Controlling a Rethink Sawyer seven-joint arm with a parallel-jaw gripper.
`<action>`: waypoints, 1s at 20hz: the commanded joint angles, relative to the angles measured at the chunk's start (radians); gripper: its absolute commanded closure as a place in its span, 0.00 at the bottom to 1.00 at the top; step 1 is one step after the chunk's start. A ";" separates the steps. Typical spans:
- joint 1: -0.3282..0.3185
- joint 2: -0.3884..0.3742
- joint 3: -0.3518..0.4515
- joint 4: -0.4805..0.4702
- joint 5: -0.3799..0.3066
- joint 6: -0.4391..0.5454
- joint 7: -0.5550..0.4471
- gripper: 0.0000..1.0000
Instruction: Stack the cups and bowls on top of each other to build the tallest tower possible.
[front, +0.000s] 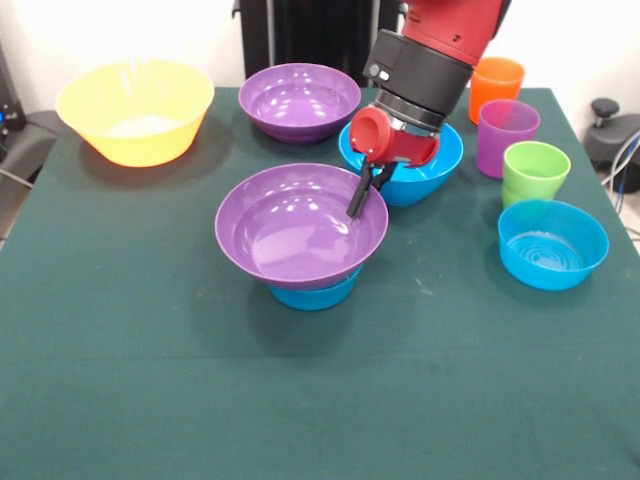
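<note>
One arm (430, 60) angles down, jaws (362, 195) at the tower's purple bowl (290, 235) rim.

Purple bowl (300, 228) atop blue bowl (312, 293)

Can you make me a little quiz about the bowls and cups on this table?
1. True or false: the purple bowl under the gripper sits on a small blue bowl.
2. Which cup stands nearest the small blue bowl at the right? A orange, B purple, C green.
3. Fill in: the biggest bowl at the far left is ____.

Key:
1. True.
2. C, the green cup; the purple cup and orange cup stand farther back.
3. Yellow.
</note>
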 joint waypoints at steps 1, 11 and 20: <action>0.006 0.033 0.097 -0.023 0.002 0.044 0.057 1.00; 0.013 0.035 0.091 -0.026 0.004 0.051 0.060 1.00; 0.015 0.035 0.093 -0.031 0.004 0.081 0.044 0.00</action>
